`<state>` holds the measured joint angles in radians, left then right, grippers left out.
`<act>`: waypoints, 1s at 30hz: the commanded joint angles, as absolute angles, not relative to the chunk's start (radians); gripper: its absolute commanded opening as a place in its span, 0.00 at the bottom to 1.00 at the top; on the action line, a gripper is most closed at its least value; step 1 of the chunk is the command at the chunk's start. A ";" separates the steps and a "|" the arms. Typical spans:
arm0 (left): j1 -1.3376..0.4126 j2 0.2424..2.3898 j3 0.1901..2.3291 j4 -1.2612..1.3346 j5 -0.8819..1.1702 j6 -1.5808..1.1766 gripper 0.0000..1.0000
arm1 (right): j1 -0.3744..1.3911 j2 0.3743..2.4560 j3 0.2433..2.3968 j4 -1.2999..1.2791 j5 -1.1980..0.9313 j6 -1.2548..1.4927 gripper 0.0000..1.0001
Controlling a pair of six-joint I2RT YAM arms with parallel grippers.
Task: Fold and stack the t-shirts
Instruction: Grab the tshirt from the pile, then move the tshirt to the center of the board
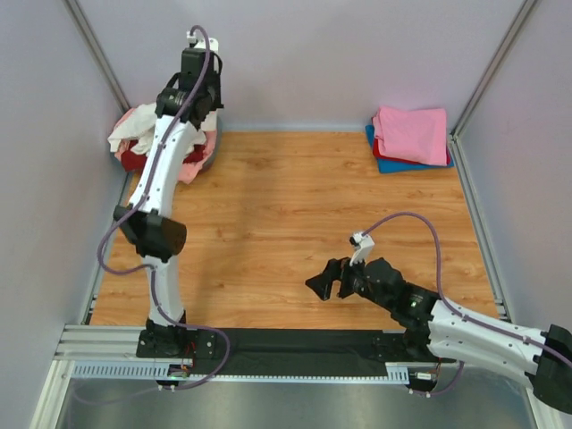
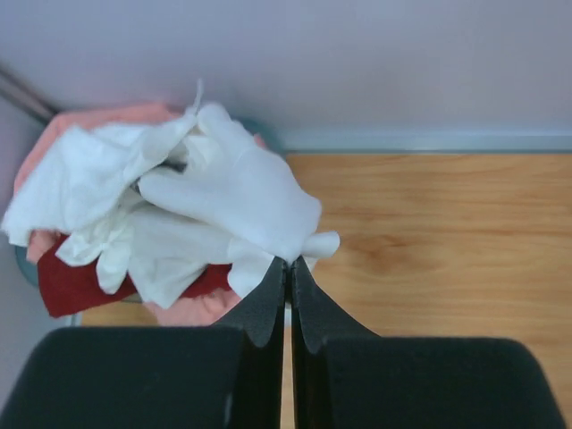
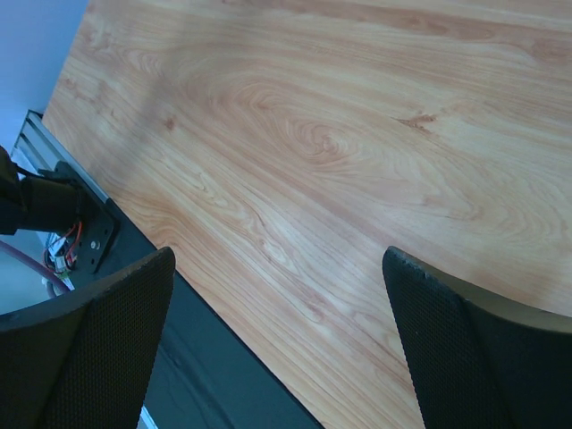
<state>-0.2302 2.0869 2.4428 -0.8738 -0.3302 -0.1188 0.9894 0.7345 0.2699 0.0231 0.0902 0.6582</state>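
Pick-up step I'd say: left hand clenched at the edge of the white shirt on the far-left pile (can't tell if it caught cloth), right hand released, next needs a lift to the tabletop.

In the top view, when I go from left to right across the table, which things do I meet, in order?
The heap of unfolded t-shirts → right gripper → stack of folded t-shirts.
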 commanded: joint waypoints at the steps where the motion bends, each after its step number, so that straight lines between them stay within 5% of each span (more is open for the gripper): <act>1: -0.343 1.687 2.435 -0.763 -0.264 -0.087 0.00 | 0.985 0.623 0.227 0.043 0.156 0.693 1.00; 9: -0.354 1.248 1.995 -0.885 -0.007 -0.279 0.00 | 0.986 0.163 0.236 -0.222 0.297 0.692 1.00; 12: -0.354 1.102 1.595 -0.888 0.177 -0.313 0.49 | 0.988 0.059 0.342 -0.375 0.365 0.652 1.00; 13: -0.354 1.074 1.529 -0.902 0.207 -0.319 0.96 | 0.986 0.048 0.368 -0.406 0.376 0.637 1.00; 14: -0.354 1.046 1.469 -0.934 0.221 -0.325 1.00 | 0.988 0.045 0.429 -0.463 0.389 0.617 1.00; 21: -0.354 0.686 1.126 -1.000 0.100 -0.379 1.00 | 0.988 0.233 0.571 -0.609 0.399 0.638 1.00; 30: -0.354 0.626 1.008 -1.048 0.173 -0.387 0.91 | 1.008 0.725 0.581 -0.534 0.249 0.824 0.90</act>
